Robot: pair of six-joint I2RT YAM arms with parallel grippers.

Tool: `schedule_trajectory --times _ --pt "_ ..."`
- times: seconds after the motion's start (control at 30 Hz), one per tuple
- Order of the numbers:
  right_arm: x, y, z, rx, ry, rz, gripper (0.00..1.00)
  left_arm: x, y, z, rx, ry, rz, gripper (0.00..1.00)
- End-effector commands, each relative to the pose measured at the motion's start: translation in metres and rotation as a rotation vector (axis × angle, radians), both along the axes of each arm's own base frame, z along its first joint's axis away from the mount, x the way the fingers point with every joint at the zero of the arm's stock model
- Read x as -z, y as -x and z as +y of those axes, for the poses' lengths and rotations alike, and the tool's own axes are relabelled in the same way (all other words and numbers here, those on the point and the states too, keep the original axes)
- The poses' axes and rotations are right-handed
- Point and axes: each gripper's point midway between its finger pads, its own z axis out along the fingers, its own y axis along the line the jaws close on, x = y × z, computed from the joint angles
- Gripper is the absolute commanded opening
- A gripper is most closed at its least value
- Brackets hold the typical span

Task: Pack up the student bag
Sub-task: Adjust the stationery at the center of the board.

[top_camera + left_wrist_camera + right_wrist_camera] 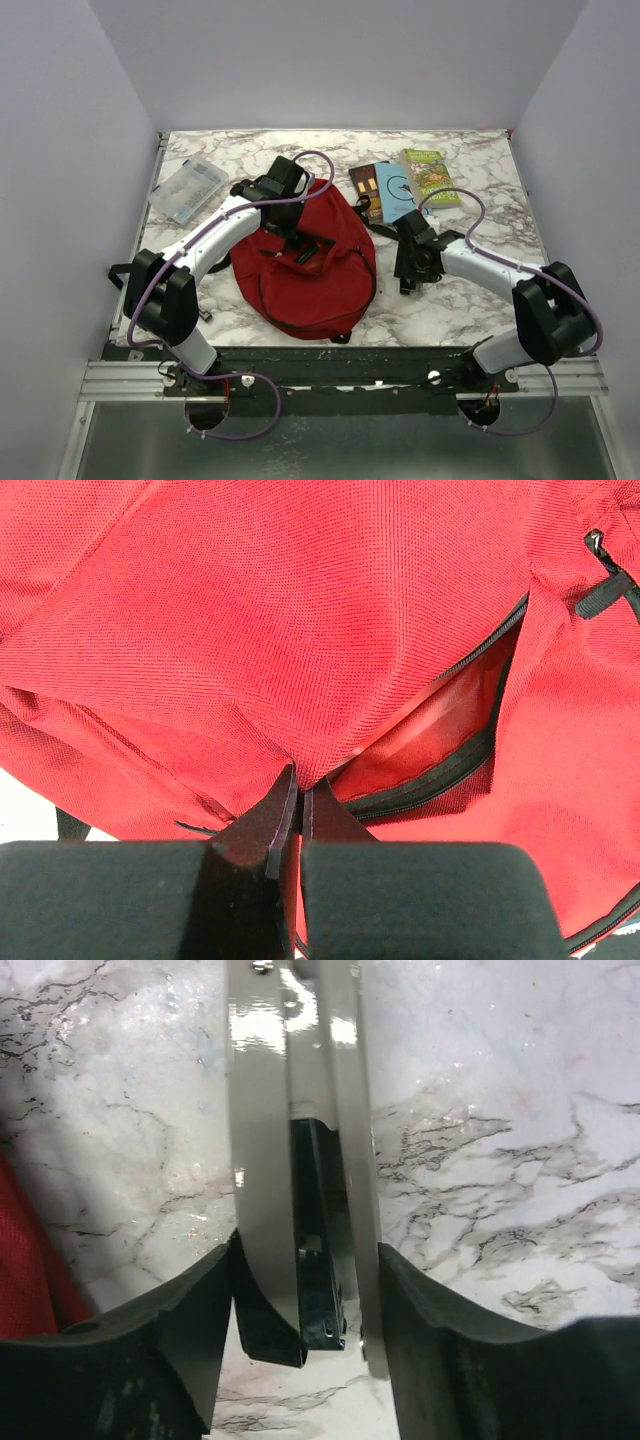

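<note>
Red bag [310, 275] in the middle of the table [455, 300], zip [470, 750] partly open, left gripper [298, 785] pinched tight on a fold of its cloth, right gripper [303, 1270] nearby, closing around a shiny grey and black tool [260, 1110].
</note>
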Motion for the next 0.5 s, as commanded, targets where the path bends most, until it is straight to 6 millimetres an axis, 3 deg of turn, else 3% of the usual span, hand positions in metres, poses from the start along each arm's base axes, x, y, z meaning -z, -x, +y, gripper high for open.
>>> schedule_trajectory --times 0.0,0.2,0.33,0.47 --pt "0.002 -0.003 -0.007 0.008 0.063 0.007 0.55 -0.007 0.0 -0.008 0.019 0.038 -0.005 0.0" --pt "0.004 -0.004 0.003 -0.022 0.02 0.008 0.29 -0.007 0.001 -0.009 0.02 0.041 -0.003 0.0" --pt "-0.004 -0.004 0.008 -0.03 -0.018 -0.018 0.01 -0.007 0.001 -0.01 0.021 0.045 -0.001 0.0" --pt "-0.03 -0.003 0.014 -0.065 -0.068 -0.049 0.01 -0.006 0.0 -0.011 0.021 0.046 0.003 0.0"
